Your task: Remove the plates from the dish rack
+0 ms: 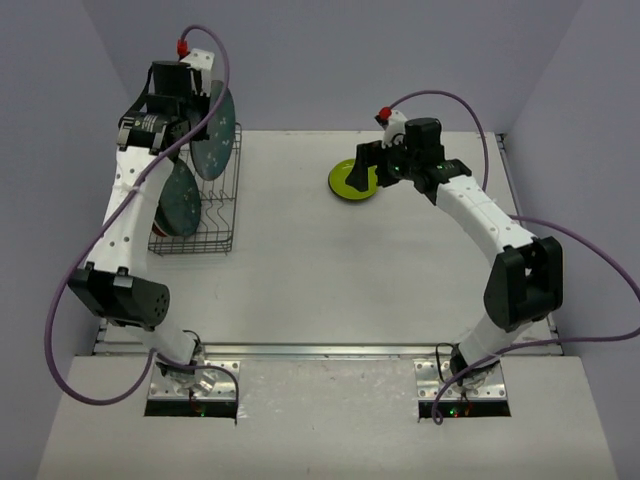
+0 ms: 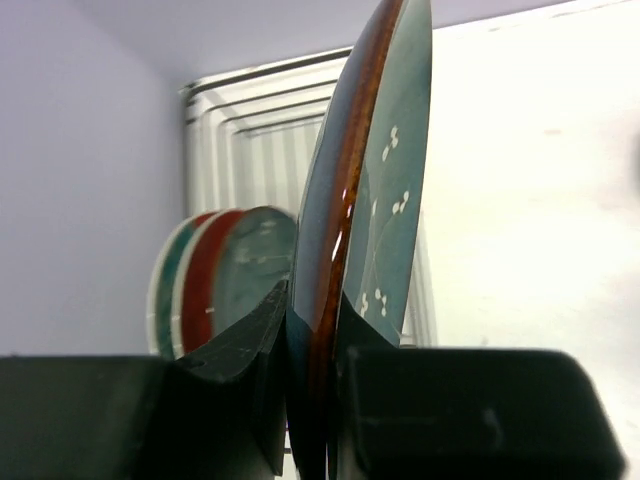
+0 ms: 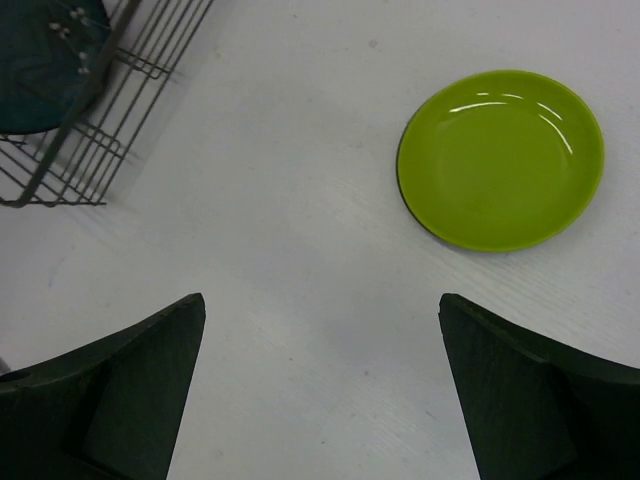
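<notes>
Two arms: I am watching both over the table (image 1: 300, 290), one at the rack and one by the green plate.
Left arm (image 1: 125, 215): it is rising from its base at the near left, with the elbow low and the wrist bending over the far end of the rack (image 1: 195, 235).
Left gripper (image 2: 315, 340): it is clenching the rim of the held plate (image 2: 385, 200), with one finger pressing on each face.
Held plate: it is standing on edge, nearly upright, red-brown along the rim, blue-grey on the back and teal with small white flower marks on the front. It is sitting over the rack's far end, and I cannot tell whether it is touching the wires.
Rack plates (image 2: 225, 280): several are standing on edge beyond the held plate in the left wrist view, showing teal, red and bluish rims side by side.
Right arm (image 1: 490, 225): it is arching from its base at the near right, up and over toward the far middle of the table.
Right gripper (image 3: 320, 305): its fingers are spreading wide, grasping nothing and pointing down at the bare table.
Green plate (image 3: 500, 160): it is lying flat on the table, just ahead of the right gripper's fingers, apart from them and well apart from the rack.
</notes>
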Robot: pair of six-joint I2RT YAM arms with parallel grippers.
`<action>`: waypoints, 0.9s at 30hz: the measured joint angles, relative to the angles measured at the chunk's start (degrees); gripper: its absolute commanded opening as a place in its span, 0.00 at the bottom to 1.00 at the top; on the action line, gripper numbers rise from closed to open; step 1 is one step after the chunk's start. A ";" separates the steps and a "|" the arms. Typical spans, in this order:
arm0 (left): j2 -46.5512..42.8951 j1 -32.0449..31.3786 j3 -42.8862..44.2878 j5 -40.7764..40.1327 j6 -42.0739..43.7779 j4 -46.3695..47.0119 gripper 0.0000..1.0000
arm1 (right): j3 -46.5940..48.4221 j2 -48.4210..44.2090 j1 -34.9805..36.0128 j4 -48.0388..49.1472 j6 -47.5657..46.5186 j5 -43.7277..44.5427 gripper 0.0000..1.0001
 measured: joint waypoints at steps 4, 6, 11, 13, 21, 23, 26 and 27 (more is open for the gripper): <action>-6.96 -0.36 -3.99 17.48 -1.02 -0.43 0.00 | -3.90 -4.29 0.00 4.51 3.24 -8.15 0.99; -10.39 -0.34 -7.56 26.10 -1.57 -1.32 0.00 | -4.71 -5.57 0.00 6.20 5.05 -11.59 0.99; -12.08 -0.44 -13.34 48.08 -3.14 -3.35 0.00 | -4.77 -6.35 0.22 10.25 9.47 -18.28 0.99; -11.07 -0.73 -15.21 55.29 -3.74 -3.38 0.00 | -4.77 -6.35 0.27 10.89 10.85 -20.12 0.99; -7.45 -0.71 -17.46 66.67 -4.51 -3.30 0.00 | -4.77 -5.56 1.90 11.69 13.13 -26.04 0.73; -7.20 -0.74 -17.46 67.85 -4.49 -3.21 0.00 | -4.77 -5.14 2.94 11.69 13.04 -26.94 0.68; -7.01 -0.87 -17.48 69.21 -4.47 -3.19 0.00 | -4.67 -4.10 4.48 11.01 12.66 -28.34 0.54; -6.92 -0.91 -17.48 69.56 -4.46 -3.19 0.00 | -4.65 -3.73 4.92 10.74 12.56 -28.73 0.46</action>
